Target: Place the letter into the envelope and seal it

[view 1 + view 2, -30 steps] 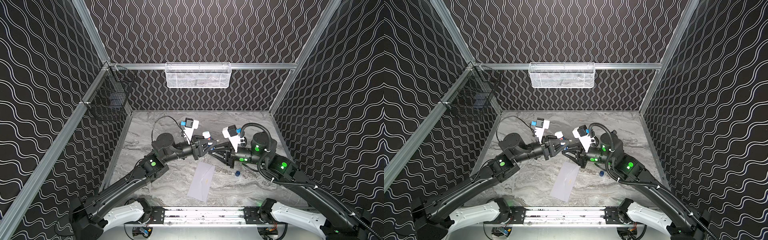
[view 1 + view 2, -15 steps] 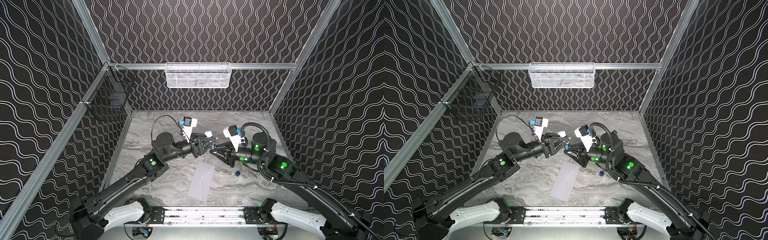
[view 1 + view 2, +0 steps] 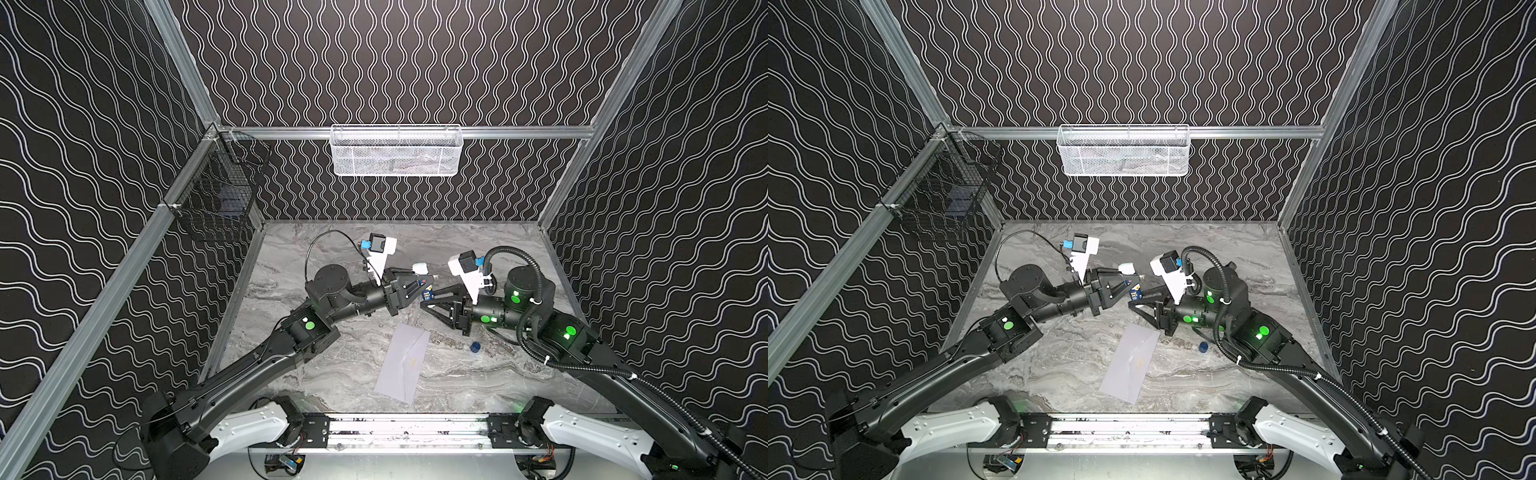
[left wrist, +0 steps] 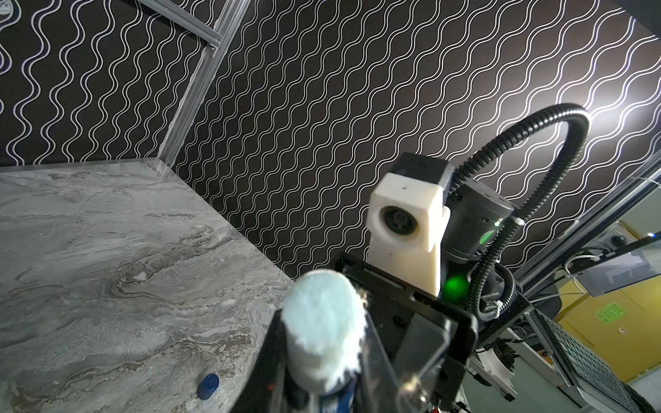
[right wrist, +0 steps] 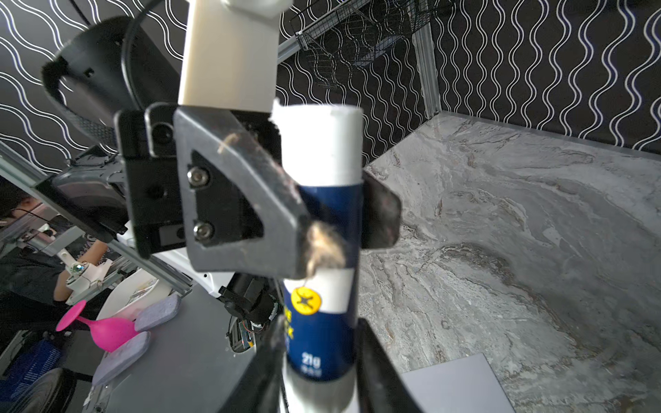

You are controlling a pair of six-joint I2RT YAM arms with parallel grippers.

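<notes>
The pale grey-lavender envelope [image 3: 403, 365] [image 3: 1131, 365] [image 5: 454, 386] lies flat on the marble table near the front, its flap side up. The letter is out of view. Above the table's middle, my left gripper [image 3: 424, 286] [image 3: 1130, 286] [image 5: 343, 229] is shut on a blue glue stick [image 3: 426, 294] [image 3: 1133, 293] [image 5: 322, 153], whose white glue end [image 4: 323, 321] points up. My right gripper [image 3: 424, 305] [image 3: 1133, 306] [image 5: 320, 332] faces it, open. Its fingers stand close on either side of the stick's lower end.
The stick's small blue cap [image 3: 475, 347] [image 3: 1203, 347] [image 4: 208, 386] lies on the table right of the envelope, under the right arm. A white mesh basket [image 3: 395, 151] hangs on the back wall. A black wire basket [image 3: 216, 199] hangs on the left wall.
The right gripper's jaws have spread from the glue stick's lower end. The left gripper still holds the stick. The envelope has not moved.
</notes>
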